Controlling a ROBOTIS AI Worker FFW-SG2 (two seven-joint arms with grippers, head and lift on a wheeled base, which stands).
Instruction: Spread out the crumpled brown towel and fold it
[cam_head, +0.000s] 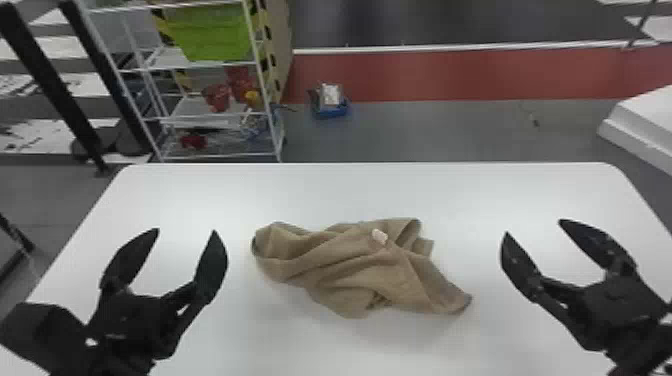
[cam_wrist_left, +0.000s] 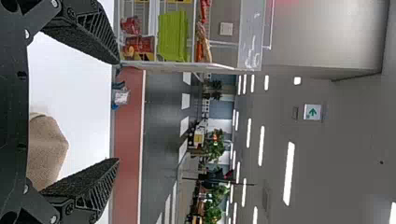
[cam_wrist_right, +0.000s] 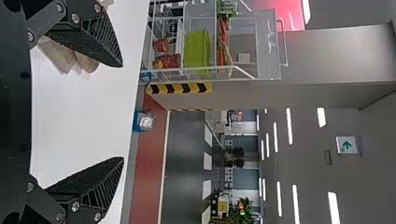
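head view: white table, seemingly wire shelf behind; left claw, right claw agape.

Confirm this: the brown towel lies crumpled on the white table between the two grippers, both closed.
Not closed: the head view shows the left gripper and the right gripper both open, fingers apart. The brown towel does lie crumpled on the white table between them.

Shelving rack behind white table.
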